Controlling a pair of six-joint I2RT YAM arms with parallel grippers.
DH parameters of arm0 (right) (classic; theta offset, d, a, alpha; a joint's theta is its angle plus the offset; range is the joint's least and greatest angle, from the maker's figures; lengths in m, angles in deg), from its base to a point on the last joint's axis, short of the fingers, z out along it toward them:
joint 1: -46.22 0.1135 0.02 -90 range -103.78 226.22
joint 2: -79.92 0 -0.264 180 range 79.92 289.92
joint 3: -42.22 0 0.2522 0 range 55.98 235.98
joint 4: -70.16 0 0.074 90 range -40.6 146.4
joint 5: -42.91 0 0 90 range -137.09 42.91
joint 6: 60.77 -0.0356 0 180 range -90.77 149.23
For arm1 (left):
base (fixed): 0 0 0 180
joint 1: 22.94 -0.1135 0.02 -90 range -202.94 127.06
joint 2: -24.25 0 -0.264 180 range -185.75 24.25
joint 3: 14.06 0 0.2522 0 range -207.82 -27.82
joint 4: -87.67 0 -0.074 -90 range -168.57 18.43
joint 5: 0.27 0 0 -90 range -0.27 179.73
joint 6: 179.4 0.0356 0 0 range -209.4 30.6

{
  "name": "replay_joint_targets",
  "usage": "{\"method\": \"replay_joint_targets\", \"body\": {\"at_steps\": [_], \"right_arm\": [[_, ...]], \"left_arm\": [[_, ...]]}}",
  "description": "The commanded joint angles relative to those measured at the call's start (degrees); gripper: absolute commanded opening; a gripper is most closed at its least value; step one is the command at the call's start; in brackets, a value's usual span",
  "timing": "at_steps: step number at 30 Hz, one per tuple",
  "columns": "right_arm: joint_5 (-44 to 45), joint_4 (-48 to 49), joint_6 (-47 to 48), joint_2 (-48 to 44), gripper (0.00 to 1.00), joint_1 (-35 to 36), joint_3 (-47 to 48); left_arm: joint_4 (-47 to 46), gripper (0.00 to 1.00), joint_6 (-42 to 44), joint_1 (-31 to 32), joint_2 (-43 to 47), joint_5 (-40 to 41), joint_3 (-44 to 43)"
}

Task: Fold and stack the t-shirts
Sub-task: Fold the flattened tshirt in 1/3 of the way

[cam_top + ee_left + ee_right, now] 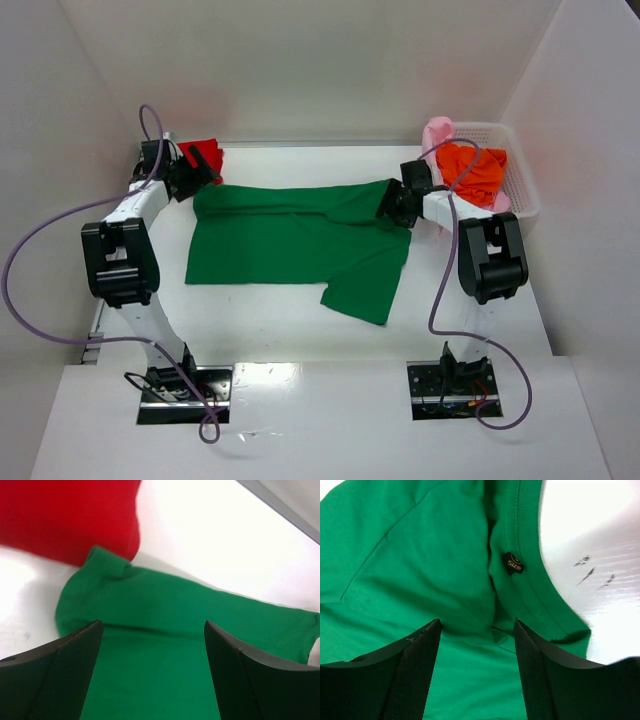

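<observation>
The dark green t-shirt lies spread across the middle of the white table, mostly flat. Its long axis runs from 9 to 3 o'clock, and one sleeve sticks out toward 5 o'clock. Its neck end points to 3 o'clock, where the ribbed collar and a small dark size label show, with the cloth beside them creased into a fold. The right gripper stands over that neck end with its fingers apart, green cloth showing between them and nothing pinched. At the shirt's 9 to 10 o'clock corner the left gripper hangs just above the cloth, its fingers spread wide and gripping nothing. Just past that corner, at 10 o'clock on the table, sits the red t-shirt, folded up and touching the green one. At 2 o'clock the white mesh basket holds the crumpled orange t-shirt, with the pale pink t-shirt heaped at its far left rim.
</observation>
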Motion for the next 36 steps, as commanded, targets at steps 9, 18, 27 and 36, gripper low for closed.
{"method": "replay_joint_targets", "body": {"at_steps": [9, 18, 27, 36], "right_arm": [[-2.5, 4.8, -2.0, 2.6, 0.26, 0.1, 3.1], [-2.5, 3.7, -2.5, 0.0, 0.08, 0.1, 1.9], [-1.4, 2.0, -2.5, -2.0, 0.07, 0.1, 1.3], [-0.9, 2.0, -2.5, -2.0, 0.06, 0.1, 0.8]], "left_arm": [[-4.1, 0.88, 2.7, 0.0, -6.4, -3.9, -4.8], [-2.8, 0.88, 3.1, 0.0, -9.6, 1.8, -9.3], [-2.3, 0.79, 2.5, 0.0, -12.7, 4.4, -10.4], [-0.6, 0.63, 2.5, 0.0, -15.1, 8.6, -14.2]]}}
